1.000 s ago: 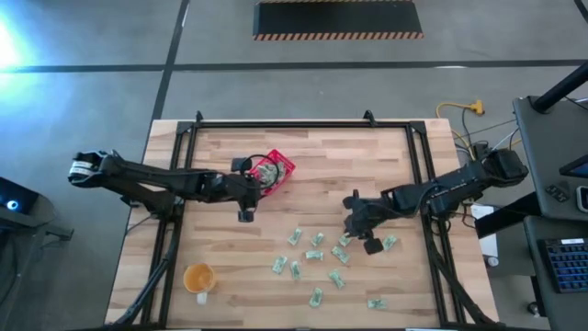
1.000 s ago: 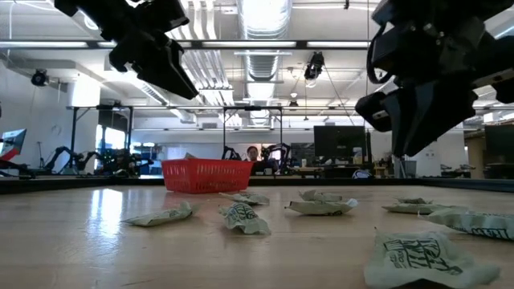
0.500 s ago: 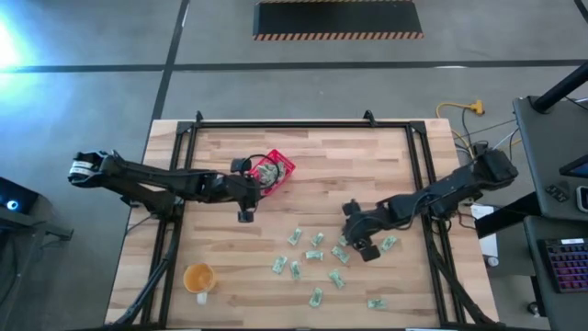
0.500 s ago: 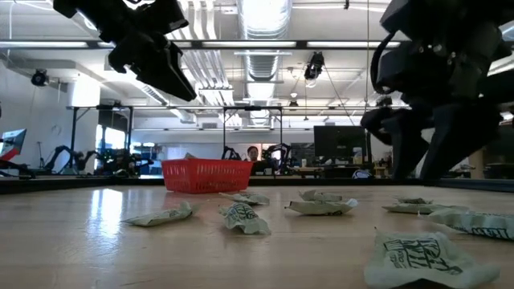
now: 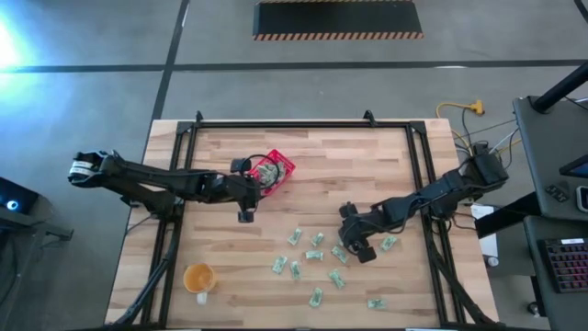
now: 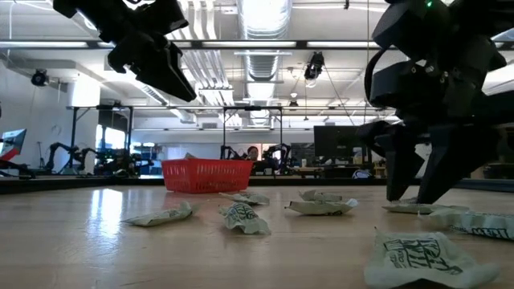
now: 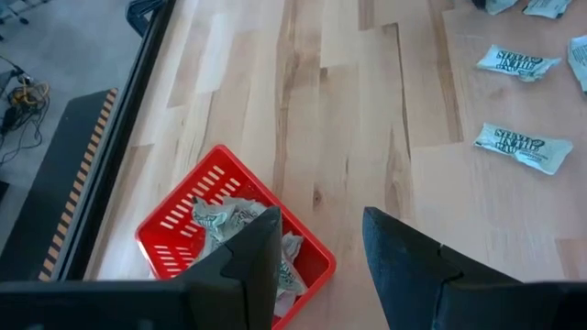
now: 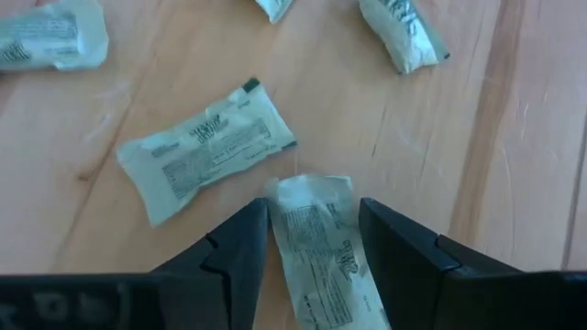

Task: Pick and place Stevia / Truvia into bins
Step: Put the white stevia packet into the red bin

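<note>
Right gripper (image 8: 314, 240) astride packet (image 8: 321, 247) — open

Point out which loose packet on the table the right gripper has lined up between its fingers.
The packet lying lengthwise between the right gripper's open fingers. Its neighbour lies angled just beyond the fingertips; the others lie farther off.

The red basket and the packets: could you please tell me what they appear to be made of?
Red basket: likely moulded plastic, smooth and evenly coloured, with slotted walls.
Packets: seemingly matte paper, pale green-white, printed and creased, with crimped ends.
</note>
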